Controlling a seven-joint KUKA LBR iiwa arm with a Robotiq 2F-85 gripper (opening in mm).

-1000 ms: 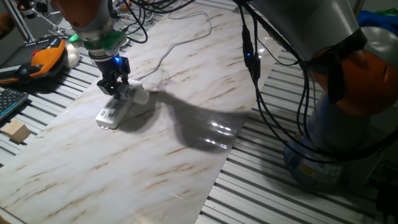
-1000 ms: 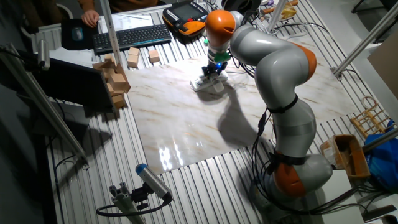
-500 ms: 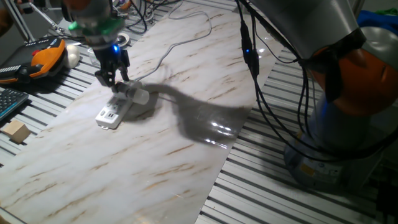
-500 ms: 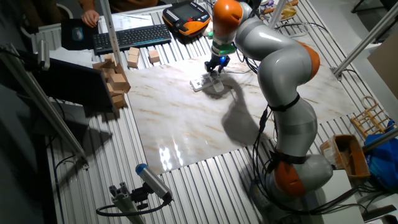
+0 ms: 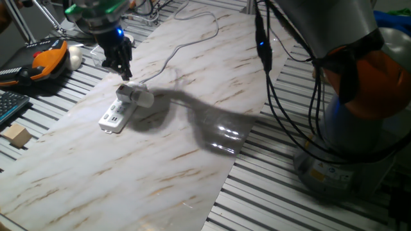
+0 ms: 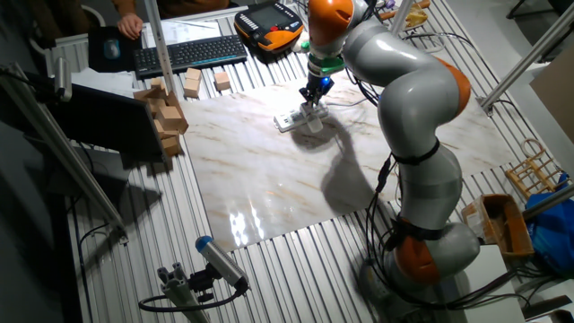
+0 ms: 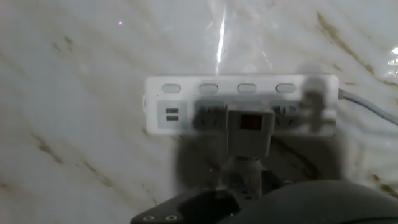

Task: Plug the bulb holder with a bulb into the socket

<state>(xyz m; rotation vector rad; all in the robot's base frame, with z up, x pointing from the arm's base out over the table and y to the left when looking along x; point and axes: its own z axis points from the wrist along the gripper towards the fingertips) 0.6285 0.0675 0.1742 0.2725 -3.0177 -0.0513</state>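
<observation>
The socket, a long white power strip (image 5: 113,116), lies on the marble board with its thin pale cord (image 5: 186,35) running to the far side. The white bulb holder (image 5: 130,94) stands on the strip's far end, its bulb (image 5: 145,99) pointing right. In the hand view the holder (image 7: 249,129) with its red spot sits over an outlet of the strip (image 7: 186,102). My gripper (image 5: 123,70) hangs just above the holder, apart from it, nearly shut and empty. In the other fixed view my gripper (image 6: 312,93) is above the strip (image 6: 290,120).
An orange tool (image 5: 46,59) and a white ball (image 5: 76,59) lie at the board's left edge. A keyboard (image 5: 9,106) and a wooden block (image 5: 17,136) are at the near left. Several wooden blocks (image 6: 166,112) stand beside the board. Black cables (image 5: 282,96) hang from my arm.
My gripper has let go of the bulb holder and risen up and away from it. The holder has stayed on the power strip.
</observation>
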